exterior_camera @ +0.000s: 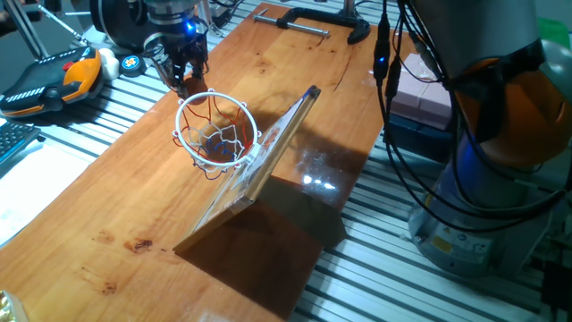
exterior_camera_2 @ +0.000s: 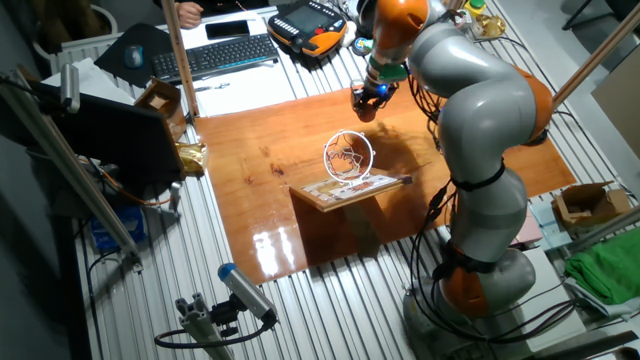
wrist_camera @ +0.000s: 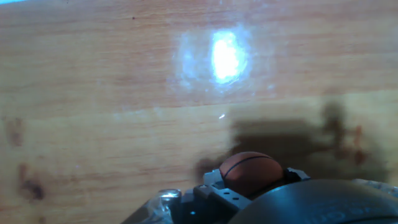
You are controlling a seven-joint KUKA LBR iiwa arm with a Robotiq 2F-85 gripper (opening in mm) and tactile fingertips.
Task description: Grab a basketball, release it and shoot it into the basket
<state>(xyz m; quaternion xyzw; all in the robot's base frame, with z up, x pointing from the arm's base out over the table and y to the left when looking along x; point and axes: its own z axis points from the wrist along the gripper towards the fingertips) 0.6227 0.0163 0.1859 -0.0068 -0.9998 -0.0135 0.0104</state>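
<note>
Gripping the basketball (wrist_camera: 250,172), the end effector (exterior_camera: 182,76) hovers beside the basket (exterior_camera: 217,131).

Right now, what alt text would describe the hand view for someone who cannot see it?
A small orange basketball with dark seam lines sits in the robot's pincer at the bottom edge, above a glossy wooden tabletop. A bright light glare reflects off the wood, and a dark shadow lies beside the ball.

1 basketball (wrist_camera: 250,173), 1 basket (exterior_camera: 217,130), 1 clamp (exterior_camera: 313,21)
</note>
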